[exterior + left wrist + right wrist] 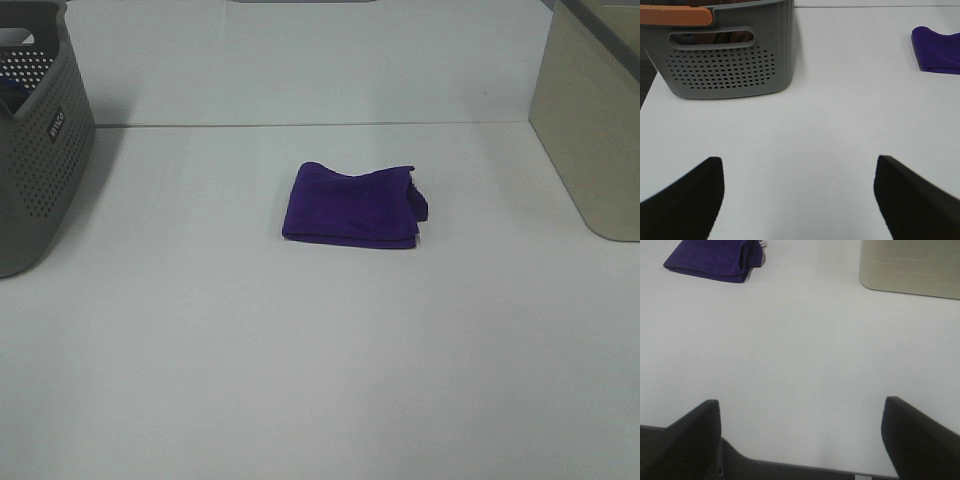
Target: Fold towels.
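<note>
The purple towel point(352, 206) lies folded into a small layered rectangle at the middle of the white table, with a bit of white tag at its right edge. The left wrist view catches only its corner point(938, 49); the right wrist view shows the folded bundle point(715, 259) with its tag. My left gripper point(799, 200) hovers open over bare table near the grey basket, far from the towel. Over the table's near edge my right gripper point(801, 437) is open too, well apart from the towel. Neither arm shows in the high view.
A grey perforated basket point(35, 150) stands at the left, seen close in the left wrist view point(725, 60) with an orange item at its rim. A beige bin point(595, 120) stands at the right, also in the right wrist view point(912, 267).
</note>
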You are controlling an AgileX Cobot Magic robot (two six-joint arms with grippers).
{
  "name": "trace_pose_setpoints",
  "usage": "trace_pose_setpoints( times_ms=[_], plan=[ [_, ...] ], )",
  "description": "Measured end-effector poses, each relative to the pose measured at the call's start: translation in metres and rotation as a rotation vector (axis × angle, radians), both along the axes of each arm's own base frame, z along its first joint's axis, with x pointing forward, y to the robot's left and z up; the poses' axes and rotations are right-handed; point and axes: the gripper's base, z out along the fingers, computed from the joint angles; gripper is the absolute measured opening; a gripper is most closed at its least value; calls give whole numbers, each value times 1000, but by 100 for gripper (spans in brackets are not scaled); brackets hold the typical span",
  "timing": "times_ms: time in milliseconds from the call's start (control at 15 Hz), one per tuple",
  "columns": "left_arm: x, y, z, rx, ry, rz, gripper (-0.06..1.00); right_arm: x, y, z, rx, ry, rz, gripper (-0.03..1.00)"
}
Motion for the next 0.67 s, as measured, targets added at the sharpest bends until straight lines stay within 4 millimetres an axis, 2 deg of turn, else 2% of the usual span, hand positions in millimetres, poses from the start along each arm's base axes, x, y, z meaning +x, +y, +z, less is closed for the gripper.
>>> trace_pose_setpoints(
  times_ms=[667],
  plan=[
    [1,0,0,-2,-7,-10,75,0,0,0,0,-1,0,85]
  ],
)
